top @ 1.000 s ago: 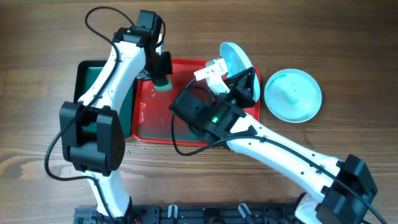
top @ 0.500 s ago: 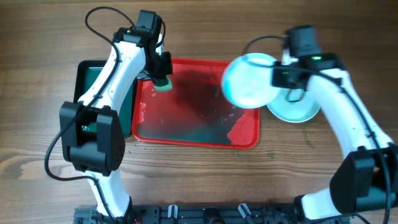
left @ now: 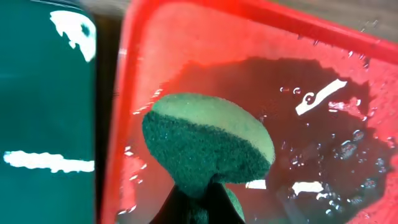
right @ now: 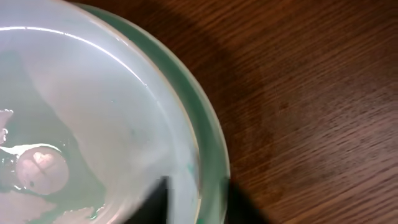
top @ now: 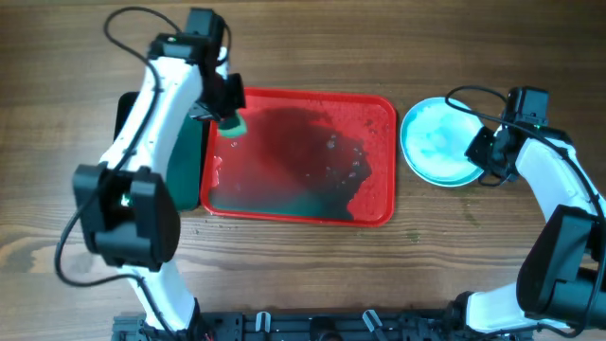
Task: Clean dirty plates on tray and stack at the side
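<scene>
Overhead view: clamps a green sponge [left: 208,140] in the left gripper [top: 230,121] over the left end of the wet red tray [top: 376,205], beside a dark green tray [left: 43,112], and straddles the rim of the stacked pale plates [top: 434,142] with the right gripper [top: 481,152], grip impossible to tell, on the table [top: 473,256] just right of the red tray.

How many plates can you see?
2. Both are stacked on the table right of the red tray: a top plate, and a pale aqua plate whose rim peeks out beneath it. More could be hidden underneath.
</scene>
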Controlling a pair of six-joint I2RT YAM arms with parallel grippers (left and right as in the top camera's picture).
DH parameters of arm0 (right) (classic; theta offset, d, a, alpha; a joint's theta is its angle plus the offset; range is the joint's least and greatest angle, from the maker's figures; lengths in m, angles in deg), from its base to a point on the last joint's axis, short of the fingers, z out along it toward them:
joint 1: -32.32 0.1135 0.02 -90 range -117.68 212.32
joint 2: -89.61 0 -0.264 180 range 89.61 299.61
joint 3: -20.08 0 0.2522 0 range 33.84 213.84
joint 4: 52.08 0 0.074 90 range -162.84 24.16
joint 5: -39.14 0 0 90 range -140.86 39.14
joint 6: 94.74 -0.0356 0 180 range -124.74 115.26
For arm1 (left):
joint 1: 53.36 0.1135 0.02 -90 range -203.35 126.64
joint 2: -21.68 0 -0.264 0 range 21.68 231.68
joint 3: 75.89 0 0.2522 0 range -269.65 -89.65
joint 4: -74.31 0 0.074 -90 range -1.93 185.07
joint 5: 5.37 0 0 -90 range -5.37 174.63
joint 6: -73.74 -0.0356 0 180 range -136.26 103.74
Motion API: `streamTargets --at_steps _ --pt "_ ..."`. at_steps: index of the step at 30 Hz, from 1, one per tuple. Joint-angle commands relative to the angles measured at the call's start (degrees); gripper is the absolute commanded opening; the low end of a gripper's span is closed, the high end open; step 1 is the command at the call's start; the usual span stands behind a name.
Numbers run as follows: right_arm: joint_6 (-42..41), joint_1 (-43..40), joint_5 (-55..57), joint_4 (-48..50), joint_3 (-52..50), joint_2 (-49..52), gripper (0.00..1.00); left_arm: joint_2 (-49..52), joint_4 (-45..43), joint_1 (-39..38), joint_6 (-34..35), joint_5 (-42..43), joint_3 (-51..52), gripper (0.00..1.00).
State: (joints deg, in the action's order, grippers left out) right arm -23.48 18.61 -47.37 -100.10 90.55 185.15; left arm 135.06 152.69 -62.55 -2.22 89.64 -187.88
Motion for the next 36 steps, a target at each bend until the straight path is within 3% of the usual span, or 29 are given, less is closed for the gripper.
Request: streamTargets --at_steps 1,4,6,11,15,20,24,30,36 --pt "-0.92 -0.44 1.27 -1.95 1.11 -0.31 0.56 -6.25 3.89 3.65 -3.34 -5.11 -2.27 0.04" --pt "3.54 -0.31 -7.8 -6.29 7.37 -0.63 0.7 -6.73 8.02 8.33 -3.43 -10.95 -2.27 0.04" --pt "6.86 0.48 -16.22 -3.82 8.85 -0.63 0.72 -6.73 7.89 11.45 -4.94 -11.02 -2.25 0.04" --pt "10.34 6.19 -25.44 6.05 8.79 2.12 0.72 -6.1 2.75 18.25 -9.22 -11.1 0.02 0.04" --pt "11.02 13.73 -25.18 15.39 8.81 2.89 0.69 -4.09 1.44 20.48 -10.88 -11.13 0.13 0.04" --pt "4.94 20.83 -22.18 20.76 8.81 8.52 0.65 -3.1 0.68 20.72 -10.84 -11.1 0.15 0.04" --pt "3.3 20.76 -15.96 15.17 8.81 9.62 0.62 -3.1 0.68 20.72 -10.84 -11.1 0.15 0.04" --pt "3.48 17.46 -17.66 10.54 9.05 9.2 0.63 -3.1 0.76 20.72 -10.84 -11.1 0.15 0.04" --pt "5.6 17.07 -23.02 8.63 13.07 -2.14 0.7 -3.1 1.09 20.74 -12.35 -11.06 1.14 0.04"
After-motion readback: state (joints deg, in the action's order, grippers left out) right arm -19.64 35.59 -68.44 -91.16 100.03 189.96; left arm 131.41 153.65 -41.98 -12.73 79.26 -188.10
